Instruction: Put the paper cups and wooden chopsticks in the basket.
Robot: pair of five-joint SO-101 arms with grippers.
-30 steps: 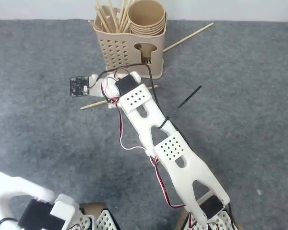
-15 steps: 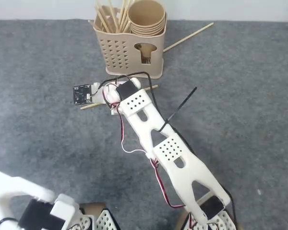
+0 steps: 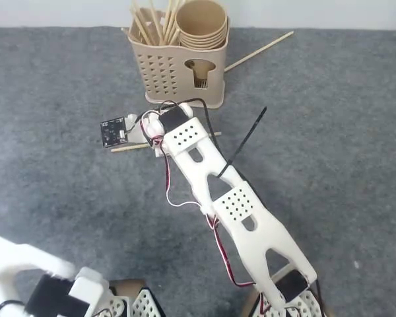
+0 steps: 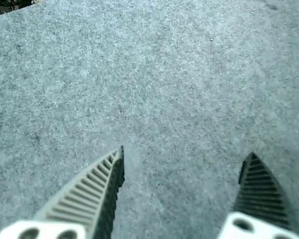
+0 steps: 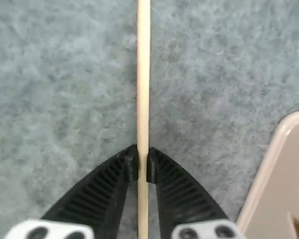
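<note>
The right pincer (image 5: 143, 164) pinches a chopstick (image 5: 143, 74) lying flat on the worktop (image 3: 53, 132) at the basket's (image 3: 178, 79) 6 o'clock. The grip sits near mid-length, probably so the chopstick lifts level. The left pincer (image 4: 184, 169) hangs spread above the worktop.

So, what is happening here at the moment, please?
The right gripper is shut on a wooden chopstick just in front of the basket, low over the grey mat. The basket already holds a stack of paper cups and several upright chopsticks. A loose chopstick lies on the mat beside the basket, not yet collected. The left gripper is open over bare mat and holds nothing.
</note>
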